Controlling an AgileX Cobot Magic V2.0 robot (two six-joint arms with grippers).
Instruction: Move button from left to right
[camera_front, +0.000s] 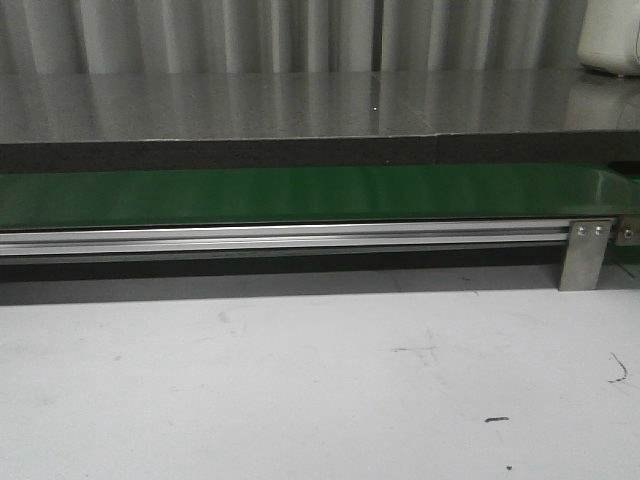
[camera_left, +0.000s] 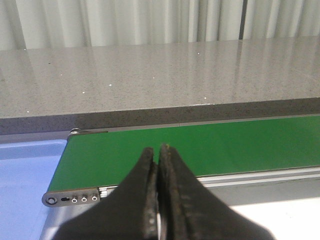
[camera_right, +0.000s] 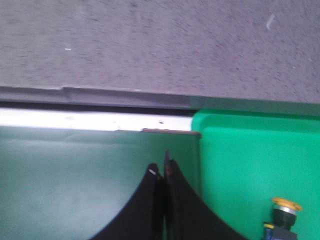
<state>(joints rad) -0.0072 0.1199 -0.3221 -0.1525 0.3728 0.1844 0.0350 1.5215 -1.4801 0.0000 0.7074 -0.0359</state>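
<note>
A: Where is the button (camera_right: 285, 212) relative to the conveyor belt (camera_front: 300, 195)?

B: Only the right wrist view shows it. It stands upright in the bright green tray (camera_right: 240, 165) just past the belt's end, yellow cap on top and dark body below, partly cut off by the picture's edge.

A: And the right gripper (camera_right: 162, 170)?

B: Its black fingers are pressed together with nothing between them, hanging over the belt close to the belt's end. The button is off to one side of them, apart from the fingers.

A: The left gripper (camera_left: 158, 150)?

B: Also closed on nothing, tips together, over the belt near its other end, where the roller bracket (camera_left: 72, 198) with small bolts shows. A pale blue tray (camera_left: 25, 170) lies just beyond that end.

A: What surrounds the belt?

B: A grey speckled counter (camera_front: 300, 105) runs along its far side, with a pale curtain (camera_left: 125, 20) behind. On the belt's near side sit an aluminium rail (camera_front: 280, 238) and a scuffed white table (camera_front: 300, 390). The front view shows neither arm nor button.
</note>
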